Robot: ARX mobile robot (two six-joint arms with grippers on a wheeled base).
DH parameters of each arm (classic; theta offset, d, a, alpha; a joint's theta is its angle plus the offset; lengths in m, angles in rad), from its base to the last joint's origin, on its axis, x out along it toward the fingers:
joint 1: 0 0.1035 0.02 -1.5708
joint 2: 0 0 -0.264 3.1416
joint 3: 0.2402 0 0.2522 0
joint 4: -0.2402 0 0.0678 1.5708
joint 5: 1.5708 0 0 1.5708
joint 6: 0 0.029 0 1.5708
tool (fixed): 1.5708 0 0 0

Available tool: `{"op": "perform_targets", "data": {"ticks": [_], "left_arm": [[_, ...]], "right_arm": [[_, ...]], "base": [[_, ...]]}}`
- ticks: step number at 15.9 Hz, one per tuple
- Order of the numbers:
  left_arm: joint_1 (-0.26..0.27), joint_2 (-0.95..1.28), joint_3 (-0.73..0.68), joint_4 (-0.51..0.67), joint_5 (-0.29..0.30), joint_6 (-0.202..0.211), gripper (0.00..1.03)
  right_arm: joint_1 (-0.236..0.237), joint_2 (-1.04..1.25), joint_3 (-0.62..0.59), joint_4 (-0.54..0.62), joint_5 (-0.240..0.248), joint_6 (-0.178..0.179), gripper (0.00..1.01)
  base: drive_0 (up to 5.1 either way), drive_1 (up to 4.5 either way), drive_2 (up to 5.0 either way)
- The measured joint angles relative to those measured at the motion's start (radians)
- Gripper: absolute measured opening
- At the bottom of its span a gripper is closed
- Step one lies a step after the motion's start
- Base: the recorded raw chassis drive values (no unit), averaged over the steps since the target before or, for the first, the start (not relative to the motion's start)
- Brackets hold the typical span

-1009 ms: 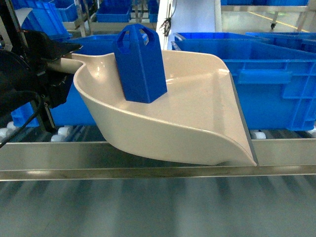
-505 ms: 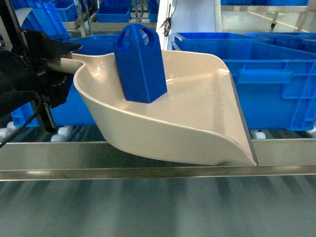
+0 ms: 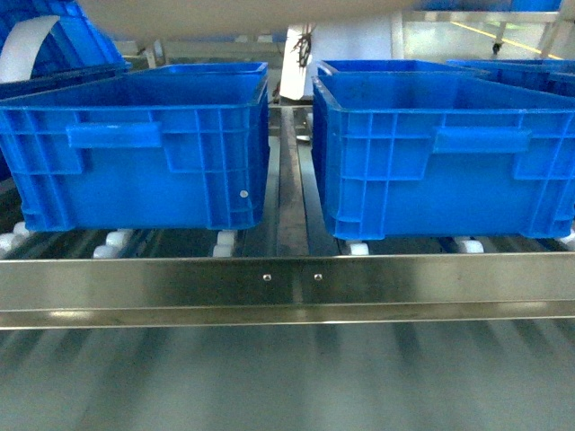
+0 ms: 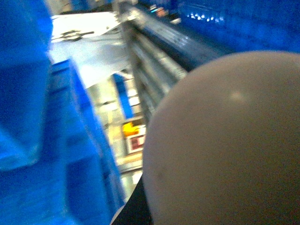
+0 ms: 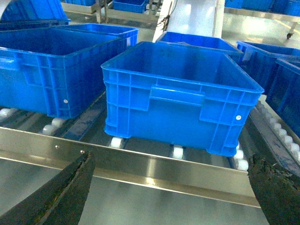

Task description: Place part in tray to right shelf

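Observation:
The cream tray [image 3: 243,13] shows only as a beige strip of its underside along the top edge of the head view. In the left wrist view its rounded beige body [image 4: 225,140] fills the right half, close to the lens. A dark sliver [image 4: 138,208] beneath it is all that shows of my left gripper, which carries the tray aloft. The part is hidden. My right gripper [image 5: 171,197] is open and empty, hovering before the right shelf's steel front rail [image 5: 154,168], its fingers [image 5: 70,192] spread wide.
Two large blue crates [image 3: 144,144] [image 3: 440,144] sit side by side on the shelf's white rollers [image 3: 117,240], behind the shiny rail [image 3: 287,287]. More blue crates stand further back. The right wrist view faces the right crate [image 5: 183,93].
The tray with the part, which filled the middle of the head view, has risen to the top edge. The left arm has left the head view with it.

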State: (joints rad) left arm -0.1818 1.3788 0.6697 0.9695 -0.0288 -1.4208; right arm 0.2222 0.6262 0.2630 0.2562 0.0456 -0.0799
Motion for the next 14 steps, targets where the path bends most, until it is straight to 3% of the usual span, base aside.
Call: {"op": "perform_targets", "data": {"ticks": [2, 5, 7, 8, 9, 10, 11, 12, 14], "left_arm": [[0.034, -0.003, 0.068, -0.094, -0.005, -0.012, 0.13], [0.111, 0.148, 0.323, -0.492, -0.127, 0.017, 0.13], [0.154, 0.257, 0.504, -0.591, -0.165, 0.033, 0.13], [0.160, 0.351, 0.654, -0.665, -0.235, 0.068, 0.13], [0.142, 0.476, 0.843, -0.742, -0.355, 0.183, 0.13], [0.106, 0.612, 1.022, -0.691, -0.521, 0.371, 0.13], [0.075, 0.711, 1.158, -0.661, -0.608, 0.562, 0.13], [0.053, 0.761, 1.222, -0.653, -0.626, 0.697, 0.13], [0.026, 0.775, 1.221, -0.644, -0.641, 0.914, 0.13]], "right_arm": [[0.000, 0.000, 0.000, 0.000, 0.000, 0.000, 0.98], [0.000, 0.000, 0.000, 0.000, 0.000, 0.000, 0.98], [0.000, 0.000, 0.000, 0.000, 0.000, 0.000, 0.98], [0.000, 0.000, 0.000, 0.000, 0.000, 0.000, 0.98], [0.000, 0.000, 0.000, 0.000, 0.000, 0.000, 0.98], [0.000, 0.000, 0.000, 0.000, 0.000, 0.000, 0.98], [0.000, 0.000, 0.000, 0.000, 0.000, 0.000, 0.98], [0.000, 0.000, 0.000, 0.000, 0.000, 0.000, 0.98], [0.000, 0.000, 0.000, 0.000, 0.000, 0.000, 0.98]], "base": [[0.0, 0.00, 0.0], [0.0, 0.00, 0.0], [0.0, 0.00, 0.0], [0.0, 0.00, 0.0], [0.0, 0.00, 0.0], [0.0, 0.00, 0.0], [0.0, 0.00, 0.0], [0.0, 0.00, 0.0], [0.0, 0.00, 0.0]]}}
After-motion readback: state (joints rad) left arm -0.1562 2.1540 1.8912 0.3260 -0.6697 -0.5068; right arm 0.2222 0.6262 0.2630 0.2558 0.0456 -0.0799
